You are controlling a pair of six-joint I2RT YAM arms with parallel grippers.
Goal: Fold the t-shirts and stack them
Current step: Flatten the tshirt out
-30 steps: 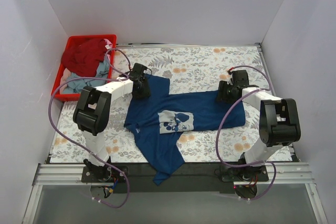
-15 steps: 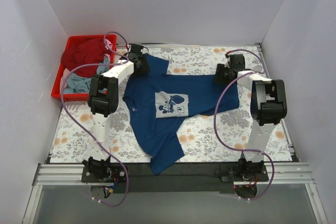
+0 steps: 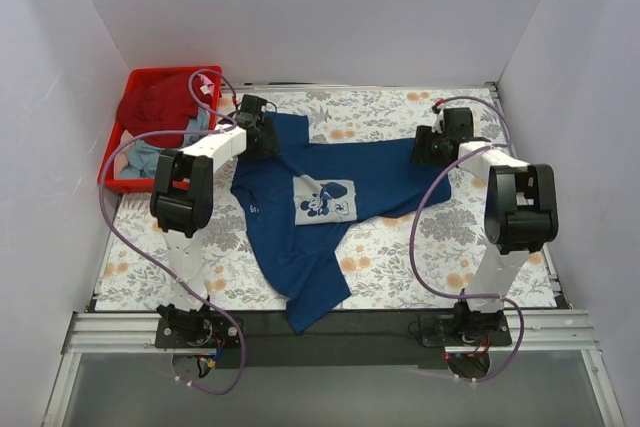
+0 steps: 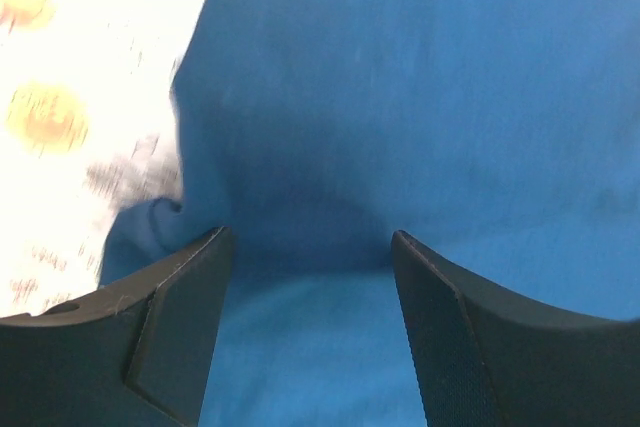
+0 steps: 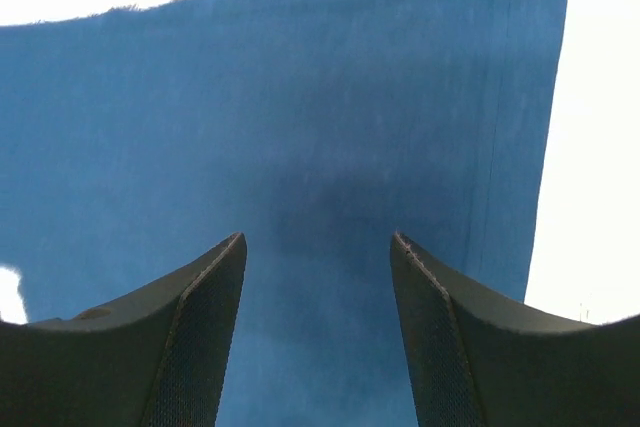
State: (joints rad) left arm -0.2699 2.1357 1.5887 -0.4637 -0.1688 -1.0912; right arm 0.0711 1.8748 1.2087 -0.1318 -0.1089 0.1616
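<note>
A navy blue t-shirt (image 3: 290,247) with a pale cartoon-mouse print (image 3: 325,197) lies spread face up on the floral table. Its lower corner hangs over the near edge. My left gripper (image 3: 258,134) stands open at the shirt's far left corner. In the left wrist view its fingers (image 4: 180,327) sit apart just above the blue cloth (image 4: 420,97), holding nothing. My right gripper (image 3: 432,145) is open at the shirt's far right part. There the flat cloth (image 5: 250,97) fills the right wrist view, with nothing pinched between the fingers (image 5: 200,337). A dark red t-shirt (image 3: 160,102) and a pale grey-blue t-shirt (image 3: 150,157) lie bunched in the crate.
The red plastic crate (image 3: 150,73) stands at the far left corner of the table, just left of my left gripper. White walls close in the sides and back. Bare floral tablecloth (image 3: 420,267) shows at the near right, and a black rail (image 3: 380,325) runs along the near edge.
Both arms carried the navy shirt toward the far side of the table and laid it flat. The left jaws have spread wider and let the cloth go. The right jaws stayed apart.
</note>
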